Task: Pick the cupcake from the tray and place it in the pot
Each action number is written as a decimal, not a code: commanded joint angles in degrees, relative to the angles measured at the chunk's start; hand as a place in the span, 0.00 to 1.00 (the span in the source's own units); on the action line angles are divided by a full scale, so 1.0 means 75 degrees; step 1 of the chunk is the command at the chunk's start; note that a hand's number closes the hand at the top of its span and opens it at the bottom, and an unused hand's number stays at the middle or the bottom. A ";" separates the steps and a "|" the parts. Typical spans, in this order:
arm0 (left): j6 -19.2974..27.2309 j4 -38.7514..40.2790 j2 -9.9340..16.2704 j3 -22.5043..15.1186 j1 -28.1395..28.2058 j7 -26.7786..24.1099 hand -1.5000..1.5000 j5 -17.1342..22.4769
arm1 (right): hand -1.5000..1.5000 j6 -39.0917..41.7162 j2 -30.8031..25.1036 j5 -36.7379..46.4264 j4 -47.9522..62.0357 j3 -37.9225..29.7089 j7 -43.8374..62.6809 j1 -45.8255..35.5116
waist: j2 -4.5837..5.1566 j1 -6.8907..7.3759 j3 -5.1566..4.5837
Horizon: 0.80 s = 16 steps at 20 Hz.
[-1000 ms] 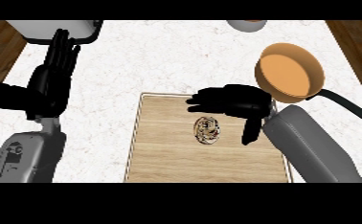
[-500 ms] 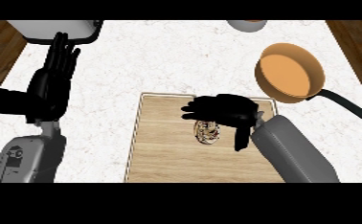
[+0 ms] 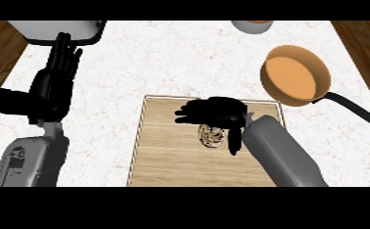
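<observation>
On the wooden tray (image 3: pixel 166 159) lies the cupcake (image 3: pixel 210 136), brown and cream, partly hidden. My right hand (image 3: pixel 215 113) hangs directly over it, fingers spread and reaching left, thumb pointing down past the cupcake's right side; nothing is held. The orange pot (image 3: pixel 294 76) with its black handle stands to the right of the tray. At the left, over the white counter, my left hand (image 3: pixel 55 81) rests open with fingers up.
A grey box-like object (image 3: pixel 57 30) stands at the back left edge. A grey cup or bowl (image 3: pixel 253 26) shows at the back, right of centre. Brown wood borders the white counter (image 3: pixel 159 61) on both sides.
My right hand has moved left and slightly down, from beside the cupcake to over it. The left hand has stayed essentially in place.
</observation>
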 commanded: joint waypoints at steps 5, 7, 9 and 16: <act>0.0000 0.0048 -0.0145 -0.0036 -0.0014 -0.0055 0.50 -0.0092 | 1.00 -0.0799 0.0237 0.0482 -0.0129 0.0445 -0.1137 0.0548 | 0.0057 -0.0043 0.0042; 0.0116 -0.0275 -0.0133 -0.0044 0.0250 -0.0073 0.50 -0.0243 | 1.00 -0.1016 0.0355 0.0519 0.0315 0.0208 -0.1335 0.0267 | 0.0061 0.0007 0.0043; -0.0186 -0.0330 0.0118 0.0253 0.0065 0.0283 0.50 0.0177 | 1.00 -0.0986 0.0772 0.0716 0.0462 0.0309 -0.1082 0.0123 | 0.0061 0.0027 0.0043; -0.0097 -0.0695 -0.0015 0.0109 0.0557 0.0264 0.50 -0.0028 | 1.00 -0.0783 0.0476 0.0750 -0.1373 0.0094 -0.0624 0.1105 | 0.0020 -0.0054 0.0041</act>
